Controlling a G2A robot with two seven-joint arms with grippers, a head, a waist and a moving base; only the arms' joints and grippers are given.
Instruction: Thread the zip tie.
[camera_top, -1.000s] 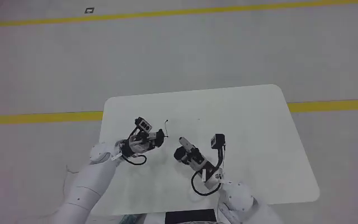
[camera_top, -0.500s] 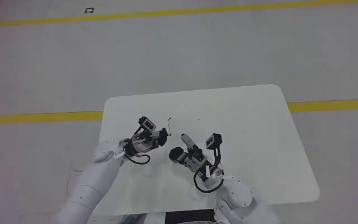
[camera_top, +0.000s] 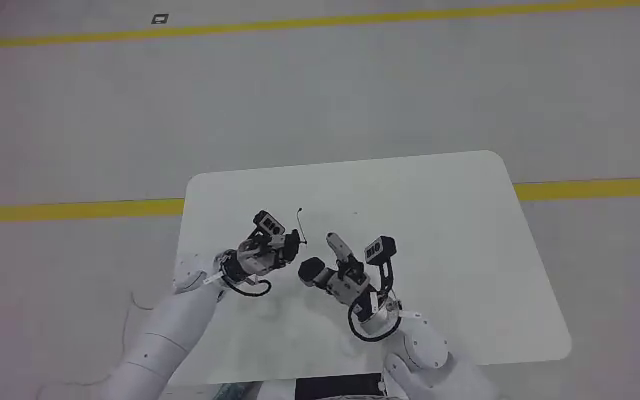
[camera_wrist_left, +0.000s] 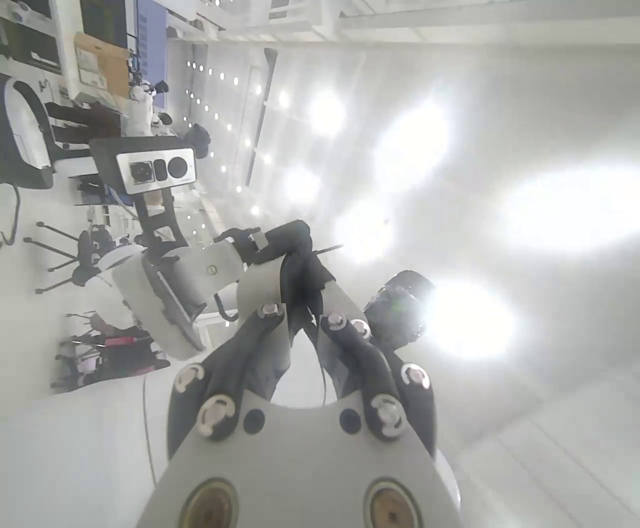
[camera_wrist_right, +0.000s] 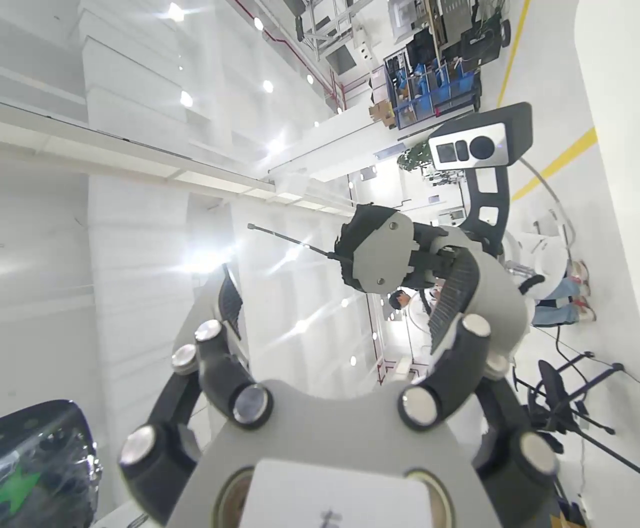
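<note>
A thin black zip tie (camera_top: 299, 218) is pinched in my left gripper (camera_top: 289, 244), above the left-middle of the white table (camera_top: 450, 200). In the left wrist view the left gripper (camera_wrist_left: 300, 270) is shut on the zip tie (camera_wrist_left: 321, 370), whose strand runs back between the fingers. My right gripper (camera_top: 322, 256) hangs close beside it, to the right. In the right wrist view the right gripper (camera_wrist_right: 340, 295) stands open and holds nothing. Just past it the zip tie (camera_wrist_right: 290, 241) sticks out from the left gripper (camera_wrist_right: 345, 257).
The table's right half and far side are bare. Yellow floor lines (camera_top: 300, 22) run beyond the table and beside it. The table's near edge lies just under both arms.
Both grippers have drawn together over the table: the left one moved right with the zip tie, the right one moved left towards it. The zip tie's free end now points slightly differently.
</note>
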